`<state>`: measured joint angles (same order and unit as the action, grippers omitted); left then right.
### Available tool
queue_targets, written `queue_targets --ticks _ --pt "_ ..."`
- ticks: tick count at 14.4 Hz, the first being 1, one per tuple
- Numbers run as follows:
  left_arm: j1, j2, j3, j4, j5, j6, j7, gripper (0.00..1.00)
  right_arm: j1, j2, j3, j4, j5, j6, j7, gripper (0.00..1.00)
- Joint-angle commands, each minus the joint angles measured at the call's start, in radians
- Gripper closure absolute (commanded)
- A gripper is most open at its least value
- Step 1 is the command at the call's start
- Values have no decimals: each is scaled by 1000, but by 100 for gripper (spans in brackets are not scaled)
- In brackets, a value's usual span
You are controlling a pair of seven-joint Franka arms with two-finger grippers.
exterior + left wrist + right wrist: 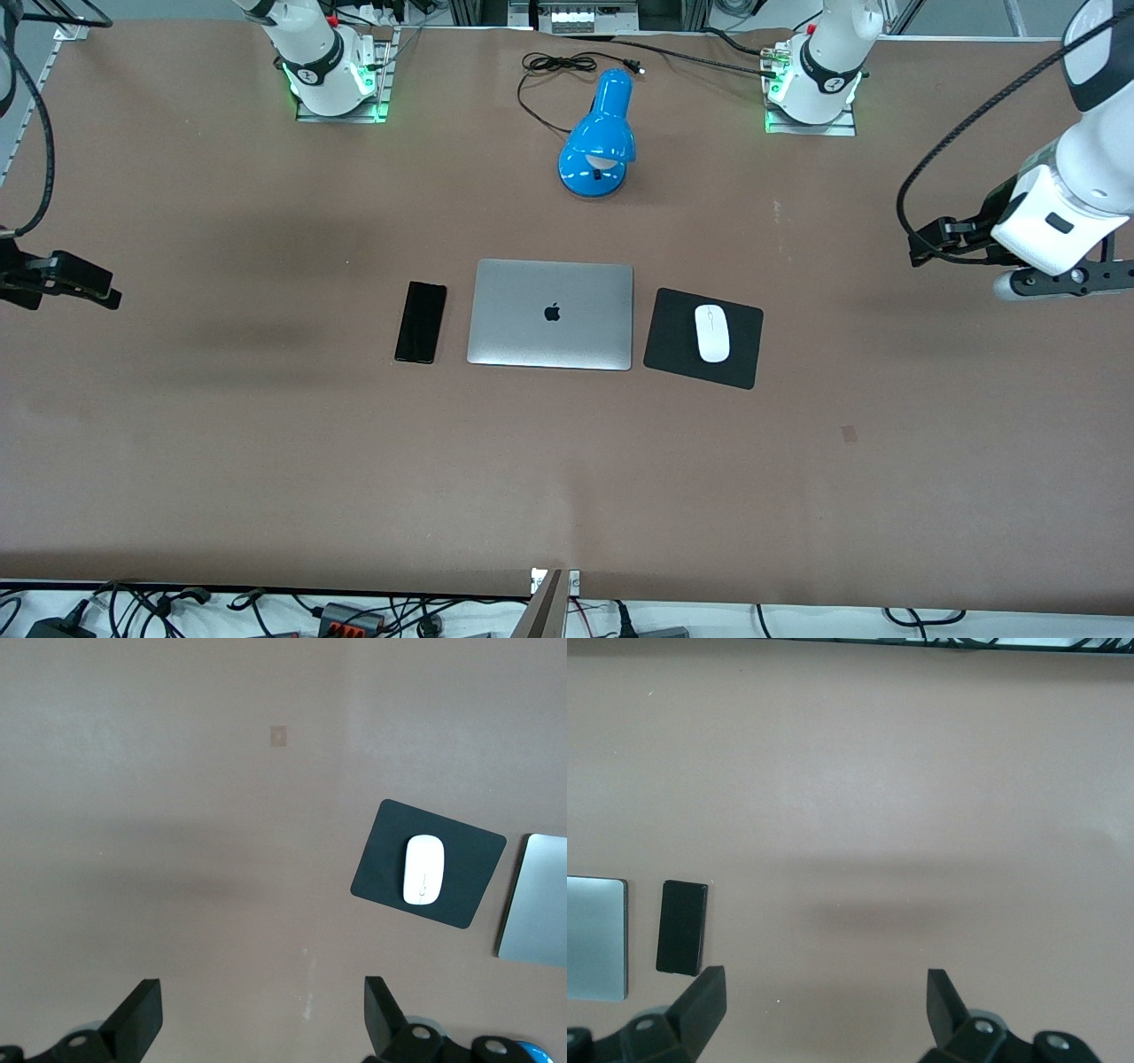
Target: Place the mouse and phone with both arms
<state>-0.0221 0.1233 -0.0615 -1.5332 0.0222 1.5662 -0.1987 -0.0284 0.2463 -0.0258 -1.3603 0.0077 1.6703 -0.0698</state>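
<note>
Placement step appearing complete; next move likely only parking both arms.

Mouse (712,333): lying on mouse pad (673,341), beside laptop (551,314).

Phone (421,322): lying beside laptop, toward right arm's end.

Left gripper (257,1020), right gripper (824,1005): hovering over bare table (266,461), jaws spread wide, holding nothing.

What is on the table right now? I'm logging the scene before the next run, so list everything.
mouse: one, white, on the mouse pad.
mouse pad: one, black, beside the laptop toward the left arm's end.
laptop: one, silver, closed, mid-table.
phone: one, black, beside the laptop toward the right arm's end.
lamp: one, blue, farther from the front camera than the laptop.
left gripper: open, waiting over bare table.
right gripper: open, over bare table.
</note>
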Motion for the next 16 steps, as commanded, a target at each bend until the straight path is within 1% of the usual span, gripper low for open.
queue_targets --ticks 1,4,6,8,10,16 --pt "-24 -16 32 7 -22 -23 12 0 2 -168 3 -265 -18 133 -10 0" --pt "-21 -16 26 8 -22 -23 10 0 -1 -232 4 -345 -21 112 -7 0" --pt "-16 -16 25 8 -22 -21 10 0 -2 -242 3 -349 -20 59 11 0" --pt "-12 -13 25 8 -22 -20 12 0 -1 -245 3 -344 -21 52 12 0" --pt "-12 -13 25 9 -22 -20 13 0 -2 -257 3 -344 -14 17 15 0" --pt "-10 -11 25 8 -22 -20 16 0 -2 -265 1 -342 -9 31 15 0"
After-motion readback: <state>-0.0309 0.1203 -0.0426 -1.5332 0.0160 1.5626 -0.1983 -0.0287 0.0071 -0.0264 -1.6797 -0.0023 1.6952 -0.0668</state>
